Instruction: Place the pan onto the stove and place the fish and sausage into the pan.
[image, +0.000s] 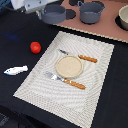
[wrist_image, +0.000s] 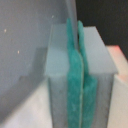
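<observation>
The dark grey-blue pan is at the near-left corner of the tan stove, partly over its edge. My gripper is just at the pan's left in the exterior view, where the wall is. In the wrist view the gripper has its teal pads pressed together; the pan's thin grey wall shows between them, and a grey surface fills the side. The red sausage and the white fish lie on the black table, left of the placemat.
A larger grey pot stands on the stove beside a black burner disc. A bowl sits at the stove's right edge. The woven placemat holds a tan plate, a knife and a fork.
</observation>
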